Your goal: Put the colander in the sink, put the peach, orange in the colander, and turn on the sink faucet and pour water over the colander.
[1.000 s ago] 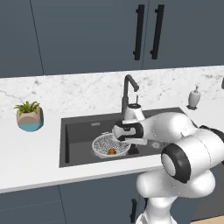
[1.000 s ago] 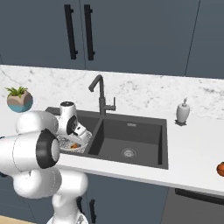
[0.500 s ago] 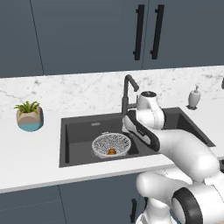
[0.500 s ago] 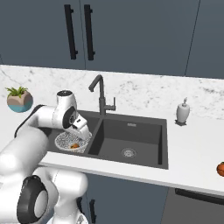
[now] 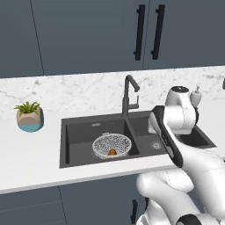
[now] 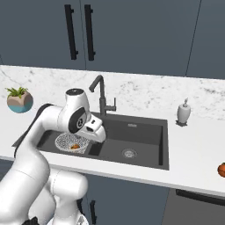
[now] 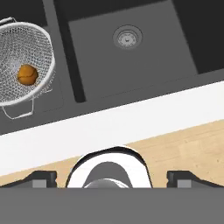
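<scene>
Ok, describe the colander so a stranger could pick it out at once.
Find the dark double sink set in the marble counter. In its left basin sits the colander, a white wire-mesh bowl holding one small orange-coloured fruit, unlike the bare right basin.

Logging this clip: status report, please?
Gripper open, empty, over the sink. Colander in left basin, one fruit inside. Second fruit on right counter. Faucet dry.
</scene>
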